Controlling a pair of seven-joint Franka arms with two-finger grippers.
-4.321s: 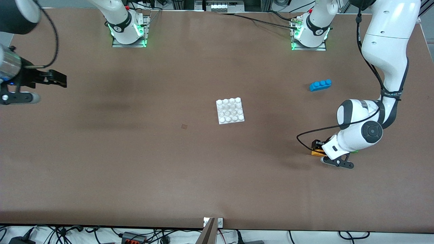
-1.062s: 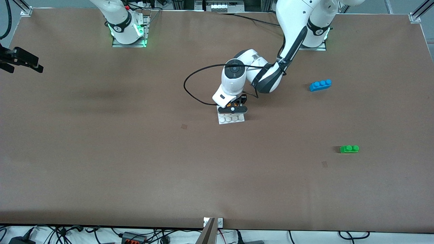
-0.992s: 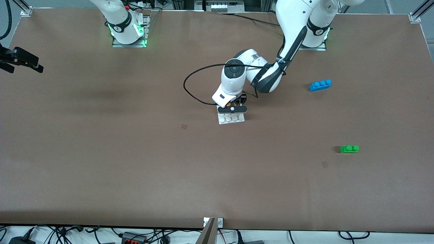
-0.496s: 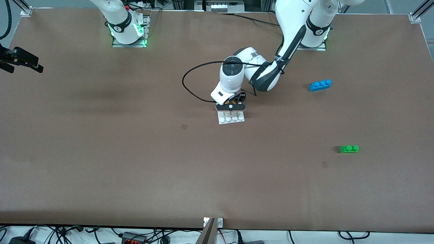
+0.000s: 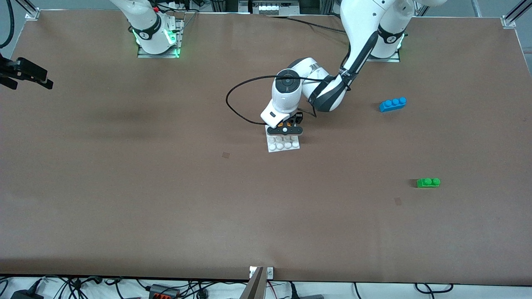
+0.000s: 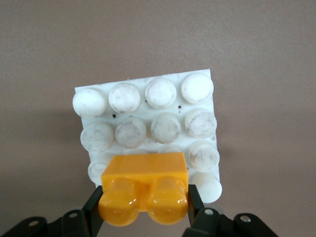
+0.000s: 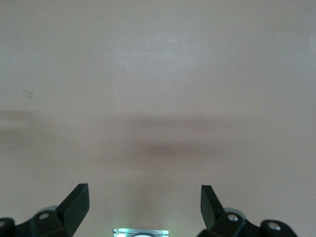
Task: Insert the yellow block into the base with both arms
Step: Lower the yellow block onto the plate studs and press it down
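The yellow block (image 6: 144, 190) is clamped between the black fingers (image 6: 94, 210) of my left gripper (image 6: 144, 207), its two studs toward the camera. Just under it lies the white studded base (image 6: 148, 108). In the front view the left gripper (image 5: 284, 126) hangs low over the rows of the base (image 5: 284, 145) farther from the front camera, and only slivers of the yellow block (image 5: 282, 123) show. Whether the block touches the studs I cannot tell. My right gripper (image 5: 43, 79) waits, open and holding nothing (image 7: 144, 202), above the table edge at the right arm's end.
A blue three-stud brick (image 5: 392, 104) lies toward the left arm's end of the table. A green two-stud brick (image 5: 428, 182) lies nearer the front camera than the blue one. The left arm's black cable (image 5: 239, 112) loops out beside the base.
The left gripper has carried the yellow block from beside the green brick to over the base, with only slight shifts in the last second. The right gripper has drawn back toward the table edge.
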